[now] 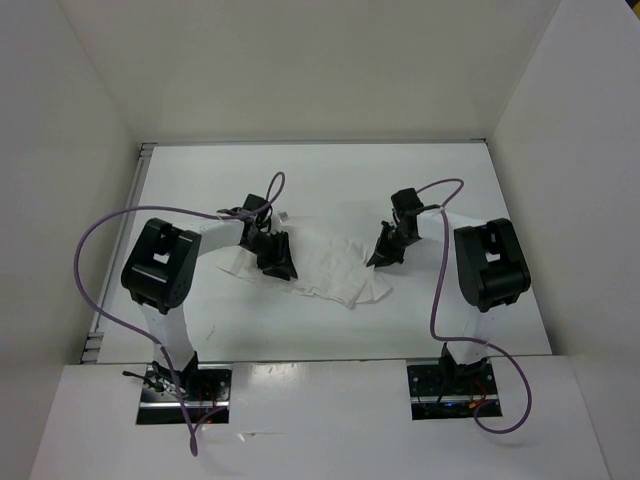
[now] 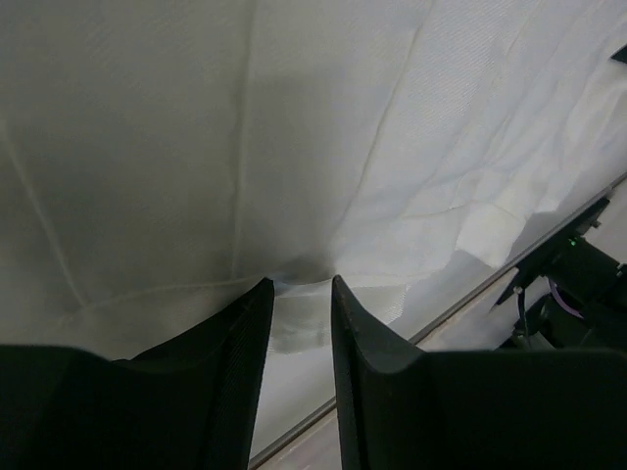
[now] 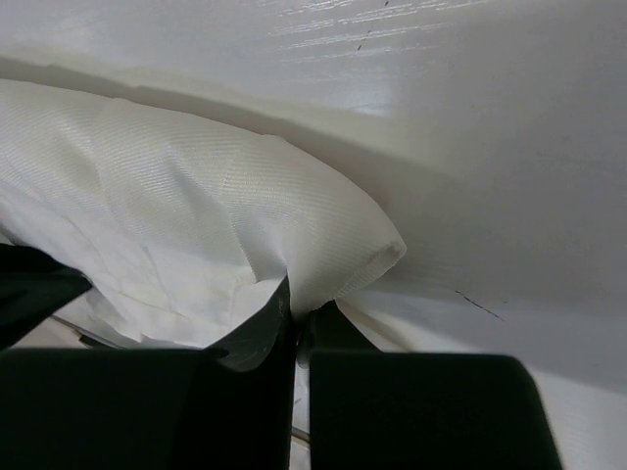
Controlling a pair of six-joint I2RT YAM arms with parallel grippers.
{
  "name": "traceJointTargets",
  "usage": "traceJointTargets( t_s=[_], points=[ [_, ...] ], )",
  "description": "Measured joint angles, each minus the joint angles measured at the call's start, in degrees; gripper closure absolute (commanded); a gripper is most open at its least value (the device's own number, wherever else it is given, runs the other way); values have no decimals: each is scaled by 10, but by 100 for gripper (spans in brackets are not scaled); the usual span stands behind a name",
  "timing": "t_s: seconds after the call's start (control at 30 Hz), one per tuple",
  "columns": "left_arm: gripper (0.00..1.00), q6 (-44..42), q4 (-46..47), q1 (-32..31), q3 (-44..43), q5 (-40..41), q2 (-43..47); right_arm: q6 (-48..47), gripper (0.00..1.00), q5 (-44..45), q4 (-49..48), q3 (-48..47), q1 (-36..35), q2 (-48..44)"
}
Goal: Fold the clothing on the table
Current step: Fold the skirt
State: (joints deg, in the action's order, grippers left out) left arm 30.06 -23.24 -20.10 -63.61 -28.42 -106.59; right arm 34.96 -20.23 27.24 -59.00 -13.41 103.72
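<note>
white table (image 1: 330, 180), white clothing (image 1: 335, 265) lying mid-table

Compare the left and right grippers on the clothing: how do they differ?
The left gripper has its jaws apart with fabric in the gap; the right gripper has its jaws shut, pinching the clothing. By the left gripper the cloth lies spread, with creases running to the gap; by the right it bulges in a rounded fold. Whether the left grips is unclear. Both are down on the clothing.
</note>
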Motion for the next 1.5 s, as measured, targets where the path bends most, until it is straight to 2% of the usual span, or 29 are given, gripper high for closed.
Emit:
traceJointTargets(
  t_s=[0.07, 0.37, 0.83, 1.17, 1.33, 1.5],
  points=[
    [61, 9, 5, -4, 10, -24, -12, -1, 100, 1, 3, -3, 0, 2],
    [62, 21, 27, -31, 15, -24, -14, -10, 100, -19, 16, -27, 0, 4],
    [62, 48, 28, -67, -44, -44, -64, -12, 100, -159, 33, -119, -2, -90],
    [61, 52, 32, -90, -73, -41, -80, 11, 100, -236, 28, -136, -2, -96],
    [54, 45, -7, -94, -79, 0, -48, 12, 100, -245, 29, -146, -2, -95],
    [50, 33, -59, -69, -88, 42, 55, 0, 100, -247, 31, -157, 3, -92]
  ],
)
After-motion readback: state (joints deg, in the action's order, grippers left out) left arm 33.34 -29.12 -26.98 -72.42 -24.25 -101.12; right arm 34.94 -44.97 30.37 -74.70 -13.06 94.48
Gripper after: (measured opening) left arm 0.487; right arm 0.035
